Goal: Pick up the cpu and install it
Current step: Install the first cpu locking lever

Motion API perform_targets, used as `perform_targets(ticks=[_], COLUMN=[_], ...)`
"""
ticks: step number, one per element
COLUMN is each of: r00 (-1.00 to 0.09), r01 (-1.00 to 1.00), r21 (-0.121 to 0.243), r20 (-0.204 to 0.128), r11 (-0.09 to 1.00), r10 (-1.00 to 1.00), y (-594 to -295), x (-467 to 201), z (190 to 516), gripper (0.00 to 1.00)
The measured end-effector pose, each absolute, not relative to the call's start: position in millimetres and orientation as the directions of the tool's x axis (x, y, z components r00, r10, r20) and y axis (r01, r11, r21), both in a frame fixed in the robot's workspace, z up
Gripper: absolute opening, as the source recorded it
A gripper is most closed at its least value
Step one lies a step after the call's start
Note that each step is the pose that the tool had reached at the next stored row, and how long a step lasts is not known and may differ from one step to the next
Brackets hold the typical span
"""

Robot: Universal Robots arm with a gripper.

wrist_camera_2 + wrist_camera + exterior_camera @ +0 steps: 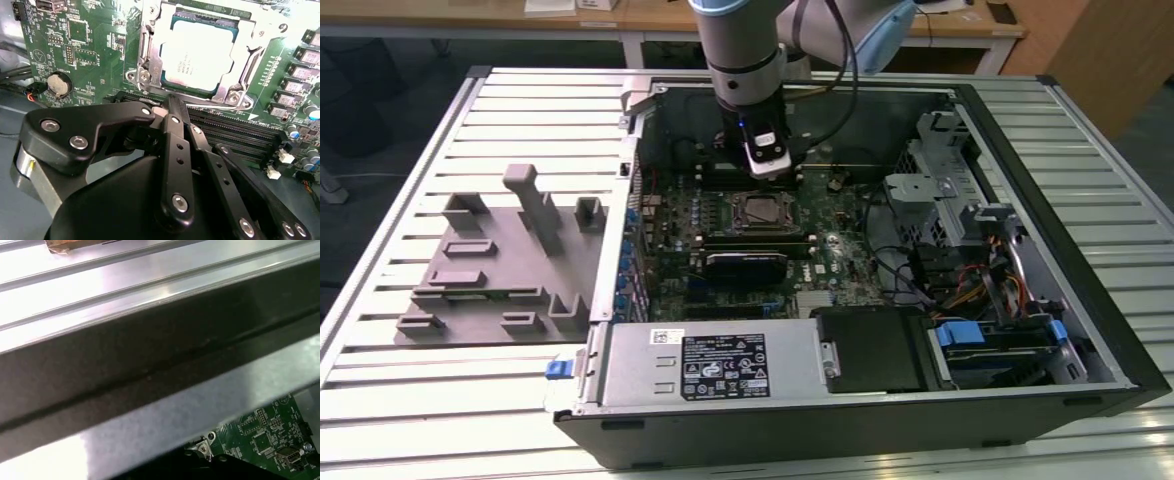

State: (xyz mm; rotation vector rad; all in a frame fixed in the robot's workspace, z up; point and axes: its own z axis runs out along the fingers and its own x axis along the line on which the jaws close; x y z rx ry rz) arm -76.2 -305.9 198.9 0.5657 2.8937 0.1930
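The cpu (200,52), a square chip with a silvery top plate, lies flat in its socket on the green motherboard, with the socket's metal frame (145,55) around its edges. In the exterior view the cpu (758,211) sits mid-board inside the open computer case. My gripper (175,102) hangs just beside the socket, over the memory slots, its black fingers (172,150) brought together with nothing between them. From the exterior view the gripper (771,172) stands a little above the board, just behind the socket.
A grey plastic fixture tray (494,270) lies on the slatted table at the exterior view's left. A black heatsink block (747,265) sits in front of the socket. The power supply (707,365), drive bays and cables (974,290) crowd the case. The case wall (150,355) rises close by.
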Motion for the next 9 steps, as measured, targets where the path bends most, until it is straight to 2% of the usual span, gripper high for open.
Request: perform_targets(ticks=[9], r00=[-0.912], r01=[0.355], r21=[0.164], r20=[-0.157], r11=[0.92], r10=[0.38], y=[-303.3], x=[-76.2], z=[198.8], gripper=[0.11])
